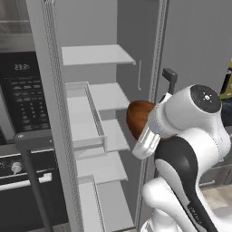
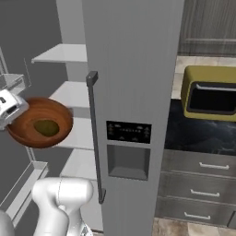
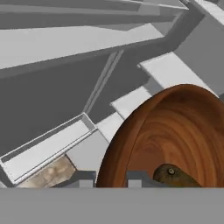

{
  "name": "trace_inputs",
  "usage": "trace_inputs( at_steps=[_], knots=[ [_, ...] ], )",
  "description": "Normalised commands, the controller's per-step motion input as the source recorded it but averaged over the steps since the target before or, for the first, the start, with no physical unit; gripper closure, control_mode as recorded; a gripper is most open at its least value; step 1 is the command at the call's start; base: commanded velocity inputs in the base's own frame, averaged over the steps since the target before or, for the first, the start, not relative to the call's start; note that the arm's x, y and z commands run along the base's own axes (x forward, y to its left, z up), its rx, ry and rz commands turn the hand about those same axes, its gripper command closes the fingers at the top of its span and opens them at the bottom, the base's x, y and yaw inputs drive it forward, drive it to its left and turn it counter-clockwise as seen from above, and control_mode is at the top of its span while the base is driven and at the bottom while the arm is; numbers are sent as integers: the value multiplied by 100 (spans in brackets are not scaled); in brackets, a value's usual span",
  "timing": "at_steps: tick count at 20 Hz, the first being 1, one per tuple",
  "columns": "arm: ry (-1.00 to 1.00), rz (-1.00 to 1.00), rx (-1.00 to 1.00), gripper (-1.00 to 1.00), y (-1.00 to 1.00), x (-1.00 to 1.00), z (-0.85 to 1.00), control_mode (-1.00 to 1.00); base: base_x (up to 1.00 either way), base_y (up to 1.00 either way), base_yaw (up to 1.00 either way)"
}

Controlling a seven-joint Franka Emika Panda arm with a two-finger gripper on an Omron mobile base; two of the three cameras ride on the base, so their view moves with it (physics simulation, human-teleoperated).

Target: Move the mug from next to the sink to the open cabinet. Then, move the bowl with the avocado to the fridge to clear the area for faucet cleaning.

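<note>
**Bowl Riding the Gripper at the Open Fridge**

The fridge (image 2: 133,69) is standing open, its grey-steel door with the long vertical handle (image 2: 94,138) taking the middle of the right base view and its white inner shelves (image 1: 97,54) stepping down the compartment behind. A black built-in oven (image 1: 22,99) is sitting just to the left of the fridge in the left base view, and an olive-yellow appliance (image 2: 209,92) is resting on the dark counter to the right.

The arm is reaching into the opening, and the gripper (image 2: 18,115) is pinching the rim of the bowl (image 2: 41,122), jaws narrowed onto the wooden edge. The bowl is hanging in the air in front of the middle shelves, tilted, touching no shelf that can be made out. The avocado (image 2: 47,127) is lying inside the bowl near its centre.
</note>
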Motion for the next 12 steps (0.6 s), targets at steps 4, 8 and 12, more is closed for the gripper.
trace_inputs(
  at_steps=[4,8,12],
  knots=[
    [-25,78,-28,100,4,-7,4,-100,0,0,0],
    [-53,49,-48,100,11,-38,18,-100,0,0,0],
    [-49,4,-59,100,44,-53,18,-100,0,0,0]
  ],
)
